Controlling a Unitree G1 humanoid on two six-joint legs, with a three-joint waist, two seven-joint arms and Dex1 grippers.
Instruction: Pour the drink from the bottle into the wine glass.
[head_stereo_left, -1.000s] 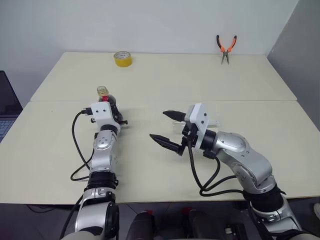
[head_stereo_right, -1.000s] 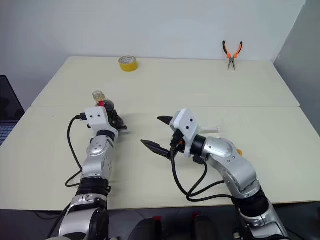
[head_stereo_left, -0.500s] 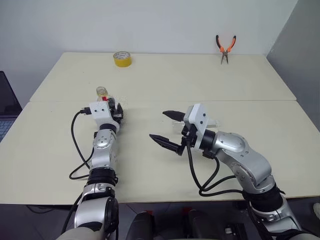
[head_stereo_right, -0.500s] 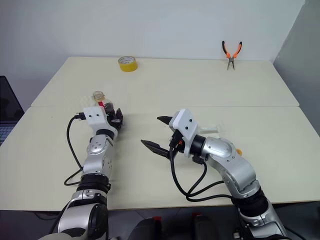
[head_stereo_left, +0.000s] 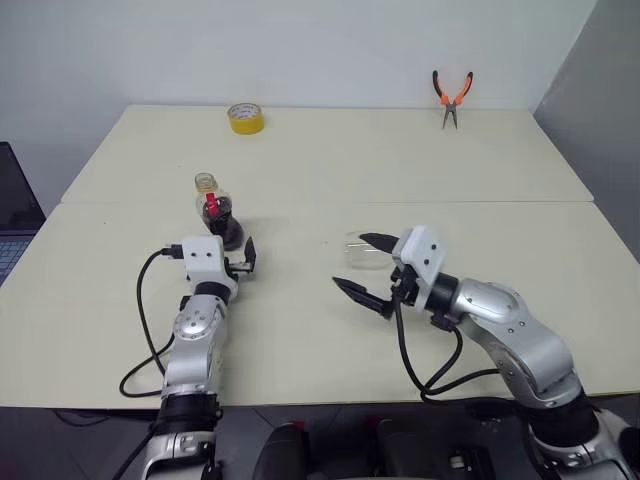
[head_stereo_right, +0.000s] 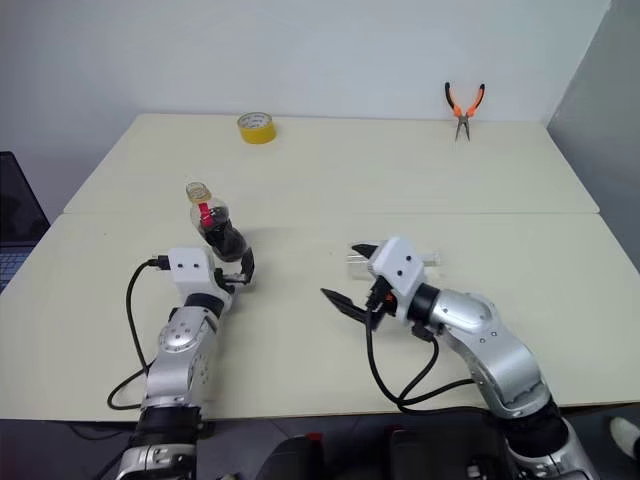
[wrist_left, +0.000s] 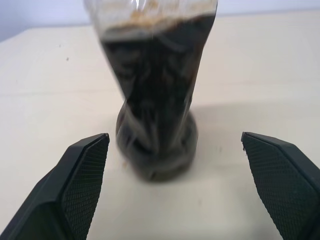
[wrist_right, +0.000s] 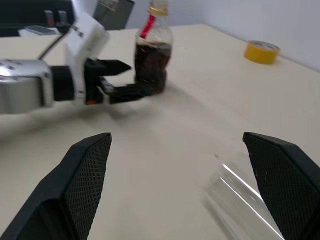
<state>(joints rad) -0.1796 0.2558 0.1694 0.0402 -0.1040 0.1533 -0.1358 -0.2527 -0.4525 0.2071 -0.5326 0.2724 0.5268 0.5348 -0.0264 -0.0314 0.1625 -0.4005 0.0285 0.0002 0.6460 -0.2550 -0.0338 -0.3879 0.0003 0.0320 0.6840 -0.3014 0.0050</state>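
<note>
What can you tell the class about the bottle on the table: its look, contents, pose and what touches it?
The bottle is small, squat and clear, apparently plastic, with a yellowish cap and a red strip at its neck. It stands upright on the cream table, filled to the shoulder with dark drink. The open left gripper sits just before it, its fingers apart from the bottle. Nothing but the table touches it.

Both arms are built of rounded silver-grey segments joined by black rings. Behind each gripper sits a white, boxy wrist block, and a black cable loops back from it along the forearm. The left gripper (head_stereo_left: 238, 256) and the right gripper (head_stereo_left: 362, 268) each carry two black pointed fingers (wrist_left: 82, 172) with a fine cross-hatched, probably rubbery, inner face.
</note>
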